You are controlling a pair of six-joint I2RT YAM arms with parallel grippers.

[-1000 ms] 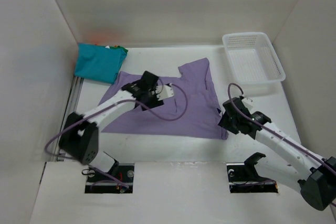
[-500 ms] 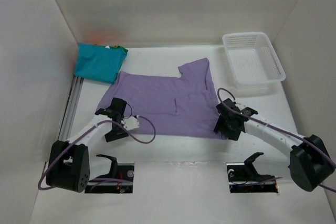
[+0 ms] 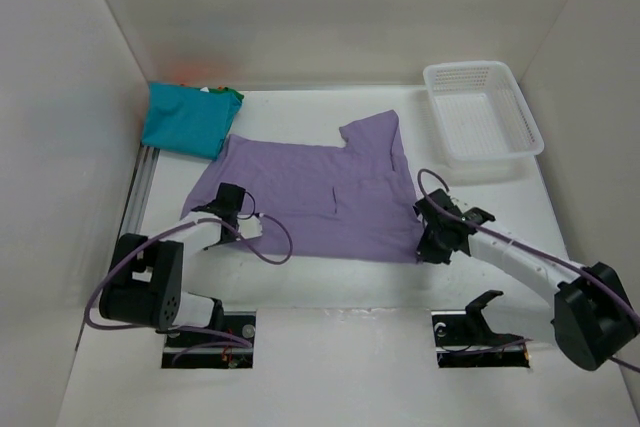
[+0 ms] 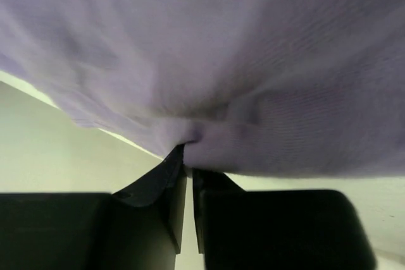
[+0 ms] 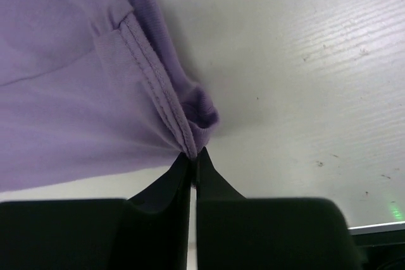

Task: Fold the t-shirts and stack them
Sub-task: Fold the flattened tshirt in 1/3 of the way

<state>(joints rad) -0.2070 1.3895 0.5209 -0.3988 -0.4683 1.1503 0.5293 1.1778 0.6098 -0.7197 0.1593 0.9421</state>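
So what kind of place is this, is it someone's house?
Probably a robot lab booth, not a house: plain white walls box in a white table, and the left gripper and right gripper pinch a lavender t-shirt.

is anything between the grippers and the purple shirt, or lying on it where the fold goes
Nothing visible. The left gripper and right gripper are each shut on the near edge of the lavender shirt; only the left arm's own cable loops above its near-left part.

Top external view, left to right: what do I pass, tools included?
teal t-shirt → left tool → lavender t-shirt → right tool → white basket
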